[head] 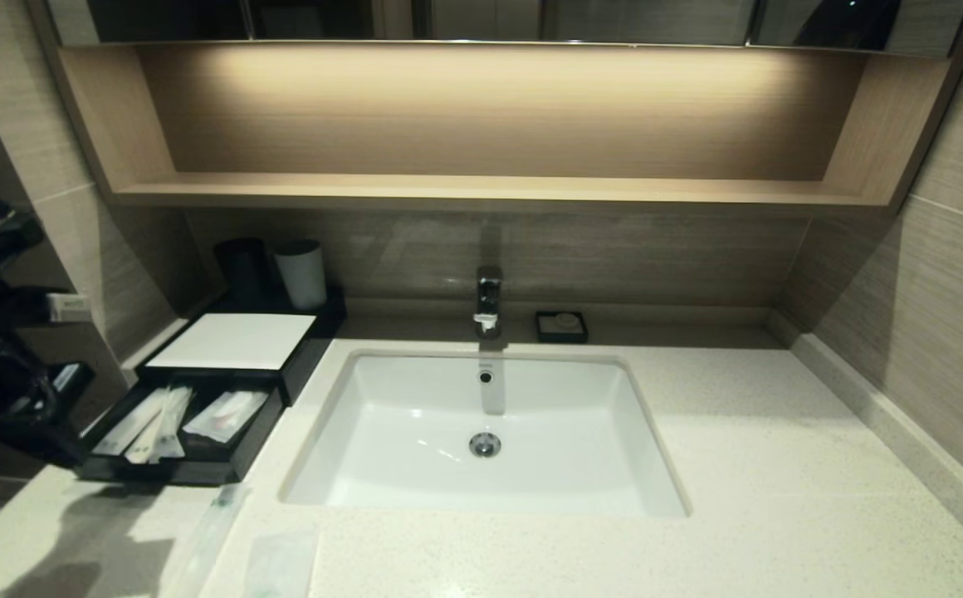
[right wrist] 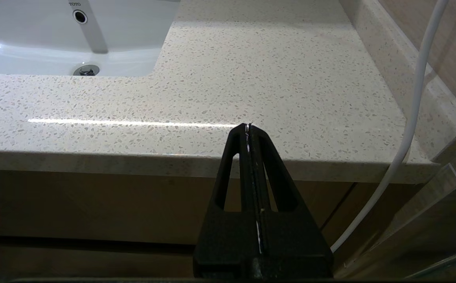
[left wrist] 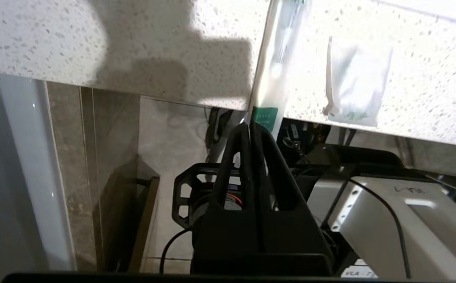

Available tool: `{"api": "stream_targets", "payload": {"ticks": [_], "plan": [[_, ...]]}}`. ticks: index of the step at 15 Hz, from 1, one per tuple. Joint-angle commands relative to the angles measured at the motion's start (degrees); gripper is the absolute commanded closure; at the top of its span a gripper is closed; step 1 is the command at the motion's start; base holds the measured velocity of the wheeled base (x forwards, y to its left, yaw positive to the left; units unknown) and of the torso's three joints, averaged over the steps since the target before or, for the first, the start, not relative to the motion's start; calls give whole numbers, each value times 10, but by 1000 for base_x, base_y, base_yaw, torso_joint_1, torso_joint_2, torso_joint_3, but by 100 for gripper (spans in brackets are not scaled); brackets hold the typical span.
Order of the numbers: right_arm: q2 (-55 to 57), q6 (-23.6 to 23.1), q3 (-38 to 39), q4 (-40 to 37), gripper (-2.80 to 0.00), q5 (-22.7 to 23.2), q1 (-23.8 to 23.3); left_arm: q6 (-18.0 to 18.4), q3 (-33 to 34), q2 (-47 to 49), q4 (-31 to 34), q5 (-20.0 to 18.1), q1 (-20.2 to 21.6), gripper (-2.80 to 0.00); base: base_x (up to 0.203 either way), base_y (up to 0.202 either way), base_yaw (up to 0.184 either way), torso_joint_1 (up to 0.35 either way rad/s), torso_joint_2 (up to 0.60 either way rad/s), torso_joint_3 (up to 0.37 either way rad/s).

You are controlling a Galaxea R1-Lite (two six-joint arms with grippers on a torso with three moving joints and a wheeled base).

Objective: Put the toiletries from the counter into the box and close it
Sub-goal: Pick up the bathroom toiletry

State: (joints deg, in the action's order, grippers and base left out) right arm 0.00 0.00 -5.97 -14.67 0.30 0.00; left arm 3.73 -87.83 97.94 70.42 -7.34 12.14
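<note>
The black box [head: 299, 365] with a white top panel [head: 232, 340] stands at the counter's [head: 780, 465] back left. Its front drawer [head: 174, 473] is pulled out and holds long clear sachets [head: 168, 419] and a packet [head: 224, 415]. One long sachet with a green band [head: 214, 531] and a squarish clear packet [head: 282, 565] lie on the counter's front left. In the left wrist view the sachet [left wrist: 279, 70] overhangs the counter edge beside the packet [left wrist: 353, 82]. My left gripper [left wrist: 250, 125] is shut and empty, its tips lining up with the sachet's green end. My right gripper [right wrist: 249, 125] is shut and empty before the counter's front right edge.
The white sink [head: 481, 432] with a tap [head: 488, 303] is set in the counter's middle. A black cup [head: 242, 267] and a white cup [head: 301, 274] stand behind the box. A small black soap dish [head: 561, 325] sits at the back. My left arm [head: 0, 365] hangs at the far left.
</note>
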Motion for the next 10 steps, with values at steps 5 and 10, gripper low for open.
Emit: {"api": "stream_targets", "payload": {"ticks": [5, 10], "plan": [[0, 0, 0, -1, 0, 0, 0, 14, 207, -94, -136, -16, -172, 0, 0, 0, 0, 0, 0, 0], [0, 0, 0, -1, 0, 0, 0, 10, 231, -40, -203, -14, -188, -280, 0, 0, 0, 0, 0, 0]]}}
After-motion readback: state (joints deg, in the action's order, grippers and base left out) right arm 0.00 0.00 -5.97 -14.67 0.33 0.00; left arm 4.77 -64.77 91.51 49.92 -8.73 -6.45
